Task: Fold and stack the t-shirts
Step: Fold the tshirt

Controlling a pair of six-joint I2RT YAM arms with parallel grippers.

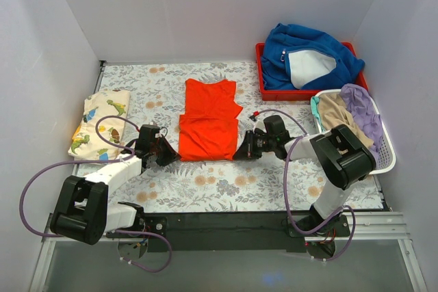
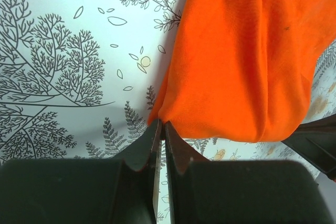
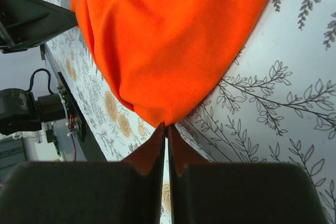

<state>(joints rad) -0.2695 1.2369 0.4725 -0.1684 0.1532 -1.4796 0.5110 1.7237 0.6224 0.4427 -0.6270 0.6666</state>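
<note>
The orange-red t-shirt (image 1: 207, 122) lies on the leaf-printed table (image 1: 205, 189), spreading away from both sets of fingers, with its near hem running between them. The left gripper (image 2: 161, 127) has its fingers pressed together on the hem's near-left corner, the cloth pinched at their tips. The right gripper (image 3: 167, 128) is clamped in the same way on the near-right corner. Outward of the left fingers and well apart from them, the dinosaur t-shirt (image 1: 99, 124) rests folded by the table's left edge. Beyond and outward of the right fingers, a red tray (image 1: 262, 80) holds a blue garment (image 1: 301, 49) with white lining, heaped over its rim. Nearer, just outward of the right arm, a white basket (image 1: 389, 161) holds a beige cloth (image 1: 335, 111) and a purple cloth (image 1: 363, 104). Both arms reach low and forward from their bases, forearms angled inward, wrists close to the tabletop and facing each other across the shirt.
</note>
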